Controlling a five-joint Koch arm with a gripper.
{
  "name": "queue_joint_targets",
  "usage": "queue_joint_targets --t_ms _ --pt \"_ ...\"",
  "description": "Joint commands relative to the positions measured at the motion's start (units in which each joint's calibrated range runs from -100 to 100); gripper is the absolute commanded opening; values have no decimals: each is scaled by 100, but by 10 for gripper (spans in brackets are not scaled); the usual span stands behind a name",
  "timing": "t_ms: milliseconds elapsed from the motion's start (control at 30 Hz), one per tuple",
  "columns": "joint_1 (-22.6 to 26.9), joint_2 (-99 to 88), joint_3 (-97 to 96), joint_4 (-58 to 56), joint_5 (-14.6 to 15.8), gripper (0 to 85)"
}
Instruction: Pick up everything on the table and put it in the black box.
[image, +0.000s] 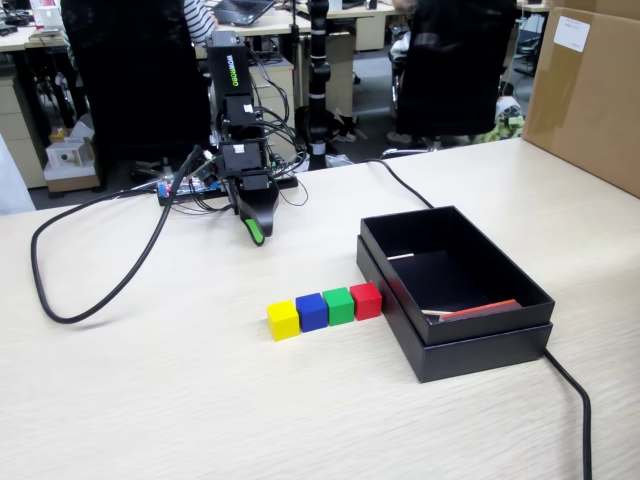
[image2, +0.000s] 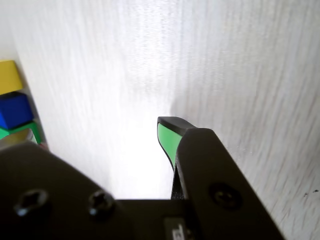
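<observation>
The hand (image: 255, 232) hangs low over the surface (image: 150, 390), tips pointing down, holding nothing. In the fixed view its jaws look pressed together, and the wrist view shows only one green-lined tip, so I cannot tell how wide it stands.

At about five o'clock from the hand in the fixed view, well apart from it, four cubes sit in a touching row on the surface: the yellow cube (image: 283, 319), blue cube (image: 312, 311), green cube (image: 338, 305) and red cube (image: 366, 299). In the wrist view the yellow, blue and green ones show at nine o'clock, at the frame's edge.

The red cube lies just beside the black box (image: 470, 345), at three o'clock from the row. A reddish strip lies inside it. A black cable (image: 60, 310) loops at nine o'clock, and a brown carton (image: 590, 100) stands at one o'clock.
</observation>
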Motion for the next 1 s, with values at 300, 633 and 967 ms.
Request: queue_joint_targets --t_ms 300,633,967 --pt "-39 2568 3463 -1384 15 477" --pt "-142 4209 5358 -2395 -20 475" --pt "-283 5425 6519 -2395 -93 475"
